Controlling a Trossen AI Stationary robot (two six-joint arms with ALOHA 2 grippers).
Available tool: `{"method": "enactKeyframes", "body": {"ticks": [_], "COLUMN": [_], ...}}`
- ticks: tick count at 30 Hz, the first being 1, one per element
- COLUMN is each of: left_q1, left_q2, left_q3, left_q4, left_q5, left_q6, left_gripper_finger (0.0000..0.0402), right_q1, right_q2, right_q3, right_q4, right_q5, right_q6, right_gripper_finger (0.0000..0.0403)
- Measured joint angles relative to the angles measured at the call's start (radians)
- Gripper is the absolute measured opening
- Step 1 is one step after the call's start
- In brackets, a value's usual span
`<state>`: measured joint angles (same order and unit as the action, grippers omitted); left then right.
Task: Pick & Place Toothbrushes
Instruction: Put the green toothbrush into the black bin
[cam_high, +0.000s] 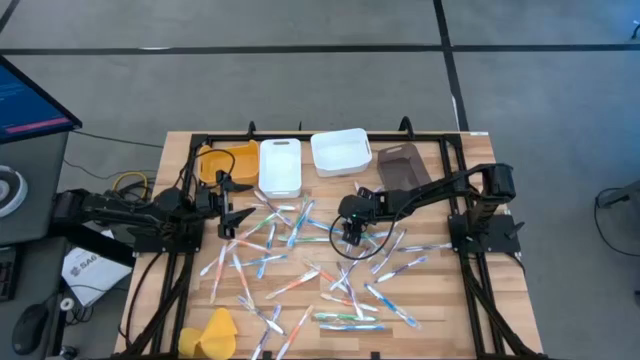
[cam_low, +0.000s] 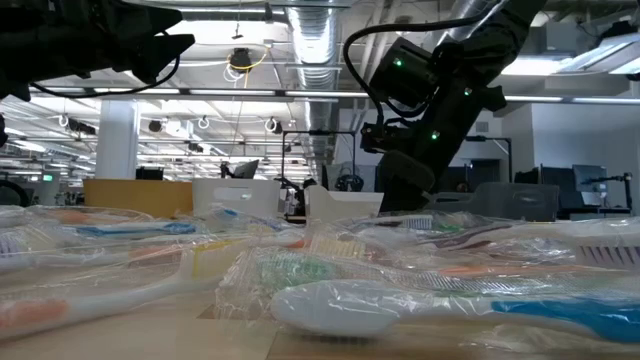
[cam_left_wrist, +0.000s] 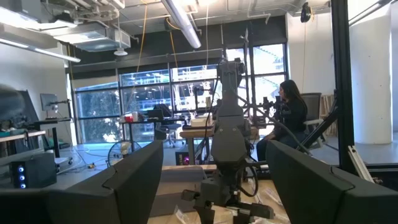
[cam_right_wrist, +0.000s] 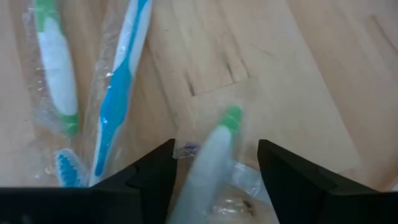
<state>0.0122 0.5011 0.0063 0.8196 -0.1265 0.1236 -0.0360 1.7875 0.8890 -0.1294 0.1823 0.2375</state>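
From above I see the toothbrushes (cam_high: 300, 265) scattered across the wooden table (cam_high: 450, 310), thin wrapped sticks in white, blue, green and orange. My right gripper (cam_high: 350, 235) is down in their middle; the left gripper (cam_high: 235, 205) waits, spread wide, near the orange bin (cam_high: 228, 160). Through the right wrist, a white-and-green toothbrush (cam_right_wrist: 208, 155) lies between my parted fingers (cam_right_wrist: 292, 180); whether it's gripped, I cannot tell.

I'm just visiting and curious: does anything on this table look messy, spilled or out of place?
Yes. Dozens of wrapped toothbrushes lie scattered at all angles over the wooden table, while the white bin and brown bin at the back look empty. A yellow lump sits alone at the front edge. The right gripper is closing around one green-and-white toothbrush.
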Motion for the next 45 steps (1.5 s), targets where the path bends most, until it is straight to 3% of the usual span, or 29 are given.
{"method": "enactKeyframes", "body": {"ticks": [12,19,29,35,45], "left_q1": [0.000,0.000,0.000,0.000,0.000], "left_q2": [-0.001,-0.001,-0.001,0.000,0.018], "left_q3": [0.000,0.000,0.000,0.000,0.000], "left_q4": [0.001,0.001,0.001,0.000,0.000], "left_q5": [0.000,0.000,0.000,0.000,0.000], "left_q6": [0.000,0.000,0.000,0.000,0.000], "left_gripper_finger": [0.0281,0.0281,0.0281,0.0281,0.0281], "right_q1": [0.009,0.037,0.093,0.121,0.127], "right_q2": [-0.002,-0.002,-0.002,-0.002,-0.002], "right_q3": [0.000,0.014,0.197,0.269,0.293], "right_q4": [0.002,-0.015,-0.203,-0.220,-0.256], "right_q5": [0.000,-0.001,0.000,0.000,0.002], "right_q6": [-0.043,-0.045,-0.073,-0.093,-0.116], "right_gripper_finger": [0.0016,0.0018,0.0011,0.0019,0.0016]}}
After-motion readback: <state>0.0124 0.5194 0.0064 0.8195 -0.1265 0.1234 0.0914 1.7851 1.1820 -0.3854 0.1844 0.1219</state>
